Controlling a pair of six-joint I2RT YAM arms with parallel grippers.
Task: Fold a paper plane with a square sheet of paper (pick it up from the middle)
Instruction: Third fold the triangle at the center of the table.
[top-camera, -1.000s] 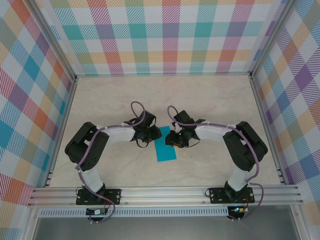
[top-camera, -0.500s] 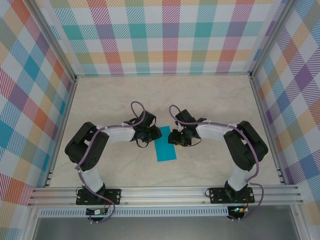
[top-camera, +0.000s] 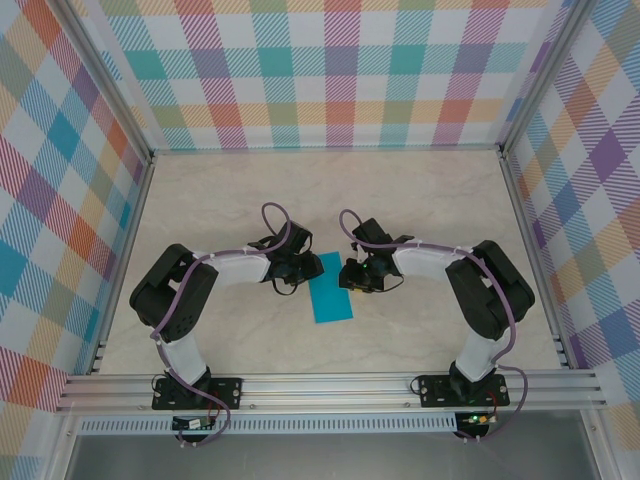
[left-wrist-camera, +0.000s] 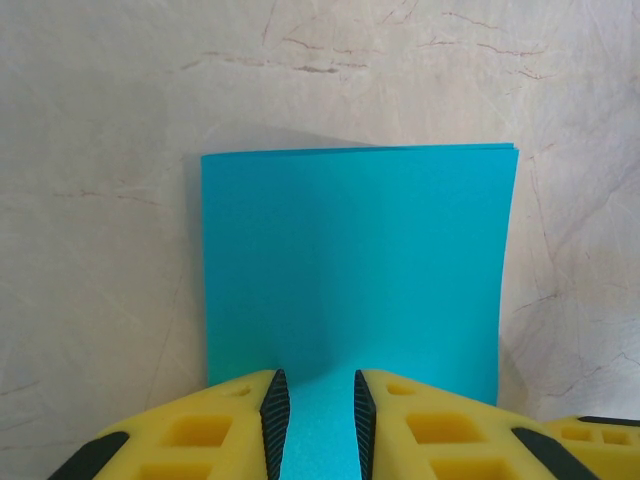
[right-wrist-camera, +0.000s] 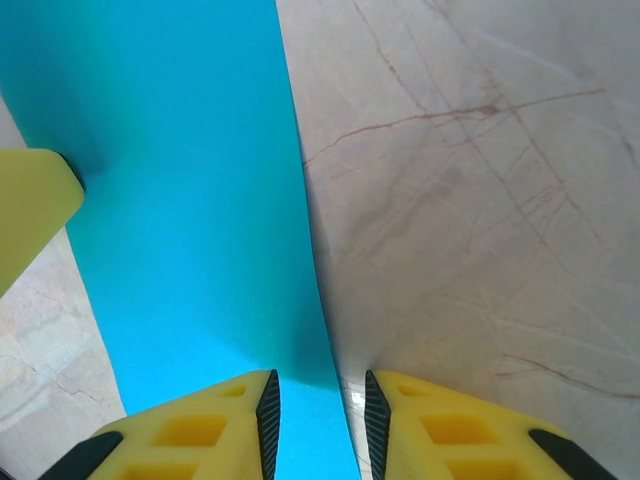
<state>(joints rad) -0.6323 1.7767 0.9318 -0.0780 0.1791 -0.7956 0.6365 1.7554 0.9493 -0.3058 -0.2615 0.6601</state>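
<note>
Just now the right gripper (right-wrist-camera: 319, 392) eased outward on the folded paper (left-wrist-camera: 355, 260), its jaws and the left gripper's (left-wrist-camera: 316, 392) standing narrowly apart, seemingly pressing the crease.

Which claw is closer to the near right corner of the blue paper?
Right. The right claw sits over the right long edge of the paper, about midway along it. The left claw sits over the opposite long edge, so farther from that corner.
</note>
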